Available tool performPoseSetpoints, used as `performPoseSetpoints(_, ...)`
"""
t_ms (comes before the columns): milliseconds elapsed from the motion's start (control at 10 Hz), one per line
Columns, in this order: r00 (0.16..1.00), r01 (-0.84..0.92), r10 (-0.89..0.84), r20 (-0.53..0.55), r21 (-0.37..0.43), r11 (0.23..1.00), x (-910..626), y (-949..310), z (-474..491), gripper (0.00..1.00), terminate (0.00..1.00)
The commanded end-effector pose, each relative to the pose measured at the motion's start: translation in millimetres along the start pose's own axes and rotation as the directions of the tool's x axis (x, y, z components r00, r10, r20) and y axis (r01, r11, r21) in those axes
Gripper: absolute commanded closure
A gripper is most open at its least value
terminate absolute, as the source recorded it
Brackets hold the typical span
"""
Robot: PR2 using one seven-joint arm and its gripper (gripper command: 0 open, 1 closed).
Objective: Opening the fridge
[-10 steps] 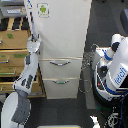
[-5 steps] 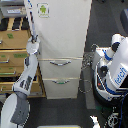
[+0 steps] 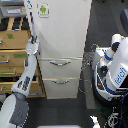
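Note:
The fridge [image 3: 62,35] stands tall and white in the middle of the exterior view, with a green sticker [image 3: 43,9] near the top of its upper door. Two lower drawers carry curved silver handles [image 3: 60,62]. My arm rises from the bottom left corner. Its gripper [image 3: 34,38] sits against the lower left edge of the upper door. A narrow white strip [image 3: 31,17] slants up from the gripper along that edge, the long handle of the door, which is still shut. The fingers are too small and dark to make out.
A tan wooden drawer cabinet [image 3: 11,47] stands directly to the exterior view's left of the fridge, behind my arm. A white robot body with a blue label [image 3: 117,75] and loose cables [image 3: 87,67] fills the exterior view's right. Dark floor lies in front.

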Motion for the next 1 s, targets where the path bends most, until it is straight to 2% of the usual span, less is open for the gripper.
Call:
performPoseSetpoints(100,0.997,0.066,-0.067,-0.028,-0.041,0.997,-24.6,-20.5,-0.8,1.00,0.00)
performPoseSetpoints(300,0.973,0.232,-0.232,0.016,-0.042,0.972,-94.0,-47.7,48.3,1.00,0.00)
performPoseSetpoints(500,0.905,0.425,-0.420,0.070,-0.093,0.900,-210.9,-99.1,121.3,1.00,0.00)
performPoseSetpoints(600,0.828,0.560,-0.552,0.096,-0.136,0.817,-326.0,-148.2,162.2,1.00,0.00)
performPoseSetpoints(700,0.812,0.583,-0.575,0.104,-0.189,0.790,-376.4,-180.4,173.2,1.00,0.00)
performPoseSetpoints(800,0.798,0.592,-0.589,0.127,-0.341,0.730,-471.5,-271.2,186.9,1.00,0.00)
performPoseSetpoints(900,0.770,0.619,-0.627,0.123,-0.383,0.685,-503.9,-303.2,192.2,1.00,0.00)
performPoseSetpoints(1000,0.609,0.758,-0.784,0.119,-0.378,0.531,-591.9,-321.0,223.1,1.00,0.00)
